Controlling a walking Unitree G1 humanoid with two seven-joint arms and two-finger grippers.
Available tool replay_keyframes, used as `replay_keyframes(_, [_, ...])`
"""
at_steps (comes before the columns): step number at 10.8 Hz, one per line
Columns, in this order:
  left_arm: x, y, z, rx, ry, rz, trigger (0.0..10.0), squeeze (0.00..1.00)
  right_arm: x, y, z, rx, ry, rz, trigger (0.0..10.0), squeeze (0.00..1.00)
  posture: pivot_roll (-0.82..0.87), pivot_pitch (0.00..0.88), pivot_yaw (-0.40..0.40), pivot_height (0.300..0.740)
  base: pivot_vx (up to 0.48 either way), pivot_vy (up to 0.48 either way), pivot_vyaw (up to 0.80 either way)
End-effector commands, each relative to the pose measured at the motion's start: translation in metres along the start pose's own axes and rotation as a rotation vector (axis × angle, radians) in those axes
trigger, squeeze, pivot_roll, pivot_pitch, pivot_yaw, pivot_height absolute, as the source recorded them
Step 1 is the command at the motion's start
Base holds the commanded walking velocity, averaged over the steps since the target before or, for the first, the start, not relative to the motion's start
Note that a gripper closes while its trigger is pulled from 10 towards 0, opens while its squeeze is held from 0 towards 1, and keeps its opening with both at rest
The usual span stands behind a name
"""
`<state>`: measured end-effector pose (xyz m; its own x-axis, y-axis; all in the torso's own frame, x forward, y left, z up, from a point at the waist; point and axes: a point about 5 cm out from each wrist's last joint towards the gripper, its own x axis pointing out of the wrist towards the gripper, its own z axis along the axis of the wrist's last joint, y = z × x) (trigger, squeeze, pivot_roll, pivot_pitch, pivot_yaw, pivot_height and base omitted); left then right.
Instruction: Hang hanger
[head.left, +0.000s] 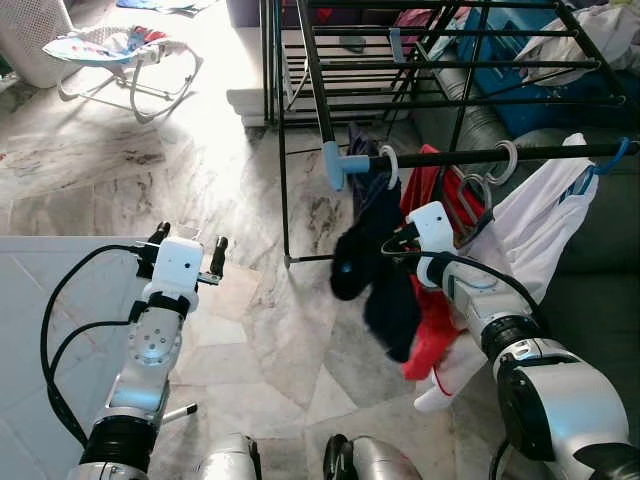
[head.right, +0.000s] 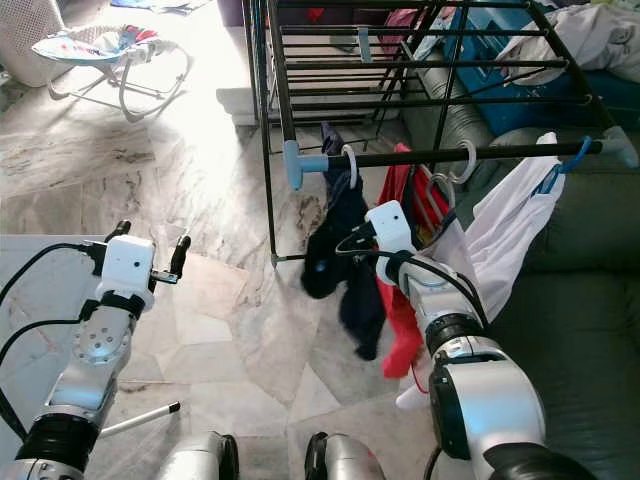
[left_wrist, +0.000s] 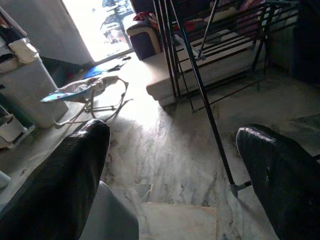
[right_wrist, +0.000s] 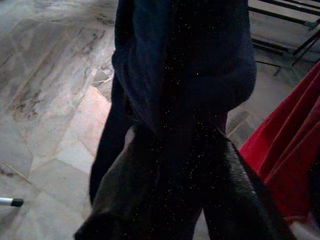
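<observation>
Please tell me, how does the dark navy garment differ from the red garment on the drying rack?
The navy garment hangs nearest the rail's blue end cap; the red garment hangs next to it, toward the white garment. The right tool is at the navy garment, not the red one. The red garment reaches lower. Both hang by white hanger hooks from the same black rail.

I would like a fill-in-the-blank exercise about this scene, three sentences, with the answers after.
1. The dark garment hangs from the rail by a white ____.
2. The garment between the dark one and the white shirt is ____ in colour.
3. The left gripper hovers with its fingers ____, while the right gripper is at the dark garment.

Missing words: hook; red; open
</observation>
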<state>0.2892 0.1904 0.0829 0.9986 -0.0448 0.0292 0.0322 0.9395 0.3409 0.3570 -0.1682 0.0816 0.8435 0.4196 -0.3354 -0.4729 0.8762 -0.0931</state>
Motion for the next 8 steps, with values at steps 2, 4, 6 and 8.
replay_keyframes(2, [0.0, -0.001, 0.001, 0.003, 0.0, -0.01, 10.0, 0.0, -0.004, -0.007, -0.005, 0.006, 0.026, -0.032, 0.0, 0.0, 0.06, 0.119, -0.078, 0.74, 0.0, 0.0, 0.0])
replay_keyframes(4, [0.0, -0.001, 0.0, 0.004, 0.004, -0.009, 10.0, 0.0, -0.007, -0.011, -0.009, 0.002, 0.042, -0.047, 0.0, 0.0, 0.06, 0.118, -0.077, 0.74, 0.0, 0.0, 0.0])
replay_keyframes(6, [0.001, -0.002, 0.001, 0.003, 0.005, -0.012, 10.0, 0.0, -0.008, -0.01, -0.013, -0.016, 0.061, -0.041, 0.0, 0.0, 0.06, 0.116, -0.077, 0.74, 0.0, 0.0, 0.0])
replay_keyframes(8, [0.001, -0.003, 0.0, 0.0, 0.007, -0.007, 10.0, 0.0, -0.01, -0.01, -0.015, -0.032, 0.057, -0.011, 0.0, 0.0, 0.06, 0.116, -0.081, 0.74, 0.0, 0.0, 0.0])
